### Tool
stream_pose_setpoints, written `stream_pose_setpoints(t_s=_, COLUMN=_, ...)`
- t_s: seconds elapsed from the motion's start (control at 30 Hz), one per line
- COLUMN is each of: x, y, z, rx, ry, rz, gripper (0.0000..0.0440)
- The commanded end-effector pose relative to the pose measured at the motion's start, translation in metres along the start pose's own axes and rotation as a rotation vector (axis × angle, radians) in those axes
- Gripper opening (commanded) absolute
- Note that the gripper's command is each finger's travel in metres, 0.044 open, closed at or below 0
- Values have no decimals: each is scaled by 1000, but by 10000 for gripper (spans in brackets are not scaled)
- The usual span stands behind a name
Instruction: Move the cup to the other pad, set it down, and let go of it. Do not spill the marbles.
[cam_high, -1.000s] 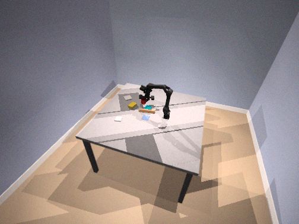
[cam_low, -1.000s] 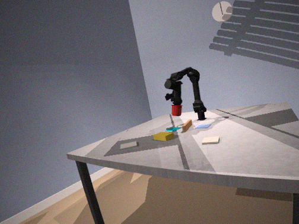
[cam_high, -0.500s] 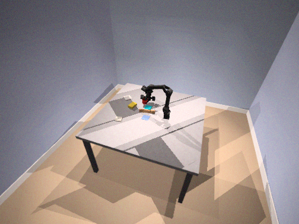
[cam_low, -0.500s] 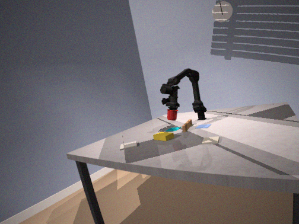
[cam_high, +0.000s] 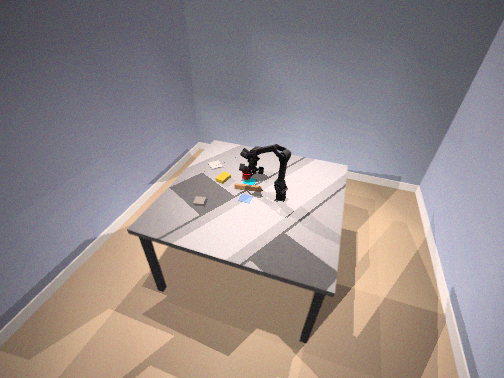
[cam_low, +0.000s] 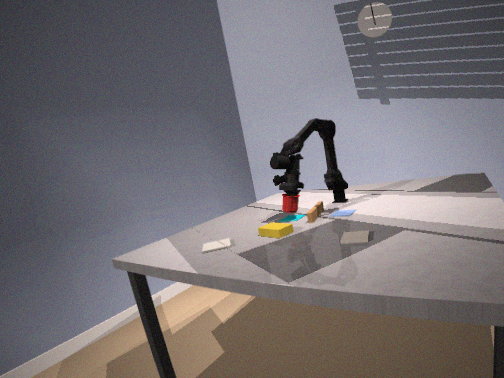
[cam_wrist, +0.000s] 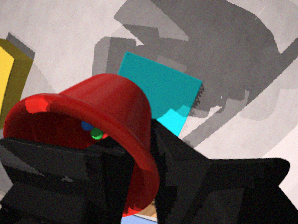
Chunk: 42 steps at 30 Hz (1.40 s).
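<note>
The red cup (cam_high: 246, 176) (cam_low: 290, 203) (cam_wrist: 112, 95) is held off the table, roughly upright, just above and close to the cyan pad (cam_high: 250, 182) (cam_low: 295, 218) (cam_wrist: 155, 82). My gripper (cam_high: 247, 171) (cam_low: 291, 194) (cam_wrist: 145, 123) is shut on the cup's wall near the rim. A blue marble (cam_wrist: 87, 126) and a green marble (cam_wrist: 96, 133) show inside the cup; part of its inside is hidden by a finger. The blue pad (cam_high: 245, 199) (cam_low: 343, 213) lies bare on the other side of the wooden bar.
The wooden bar (cam_high: 248, 187) (cam_low: 312, 215) stands between the two pads. A yellow block (cam_high: 223, 177) (cam_low: 275, 230) (cam_wrist: 5, 70) lies beyond the cyan pad. A white tile (cam_high: 215, 164) (cam_low: 217, 245) and a beige-grey tile (cam_high: 200, 201) (cam_low: 355, 237) lie farther out.
</note>
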<state>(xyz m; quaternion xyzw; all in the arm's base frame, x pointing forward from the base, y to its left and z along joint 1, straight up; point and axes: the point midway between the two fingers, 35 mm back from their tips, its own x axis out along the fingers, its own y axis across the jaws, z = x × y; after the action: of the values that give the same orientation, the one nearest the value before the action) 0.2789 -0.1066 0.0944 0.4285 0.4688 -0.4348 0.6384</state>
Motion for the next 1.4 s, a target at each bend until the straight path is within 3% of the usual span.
stream_pose_setpoints(t_s=0.0, x=9, y=-7, z=-1, rx=6, ry=4, rz=-17, gripper=11)
stream_pose_setpoints(t_s=0.2, x=20, y=-20, z=-4, rx=28, ry=14, rz=-46, gripper=28)
stream_pose_setpoints(t_s=0.43, x=18, y=-18, z=5, rx=66, ry=-7, rz=2, gripper=146)
stream_pose_setpoints(t_s=0.77, x=4, y=-22, z=7, rx=82, ry=-17, rz=62, gripper=181)
stream_pose_setpoints(t_s=1.37, x=-44, y=-27, z=20, rx=131, ry=-72, rz=171, gripper=294)
